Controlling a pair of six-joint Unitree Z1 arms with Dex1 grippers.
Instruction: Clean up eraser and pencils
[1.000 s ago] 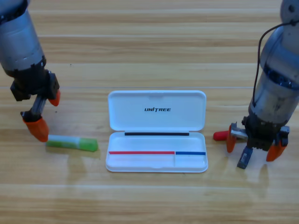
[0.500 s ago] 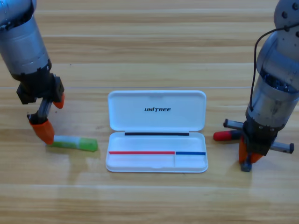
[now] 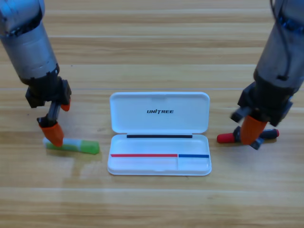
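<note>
L gripper (image 3: pixel 56 122) moved down toward green bar (image 3: pixel 72 146), jaws open

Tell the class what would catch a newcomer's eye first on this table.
The open white case at the table's middle draws the eye first. To its left, the left gripper reaches down toward the pale end of the light green bar. To its right, the right gripper sits over the red-capped marker.
</note>
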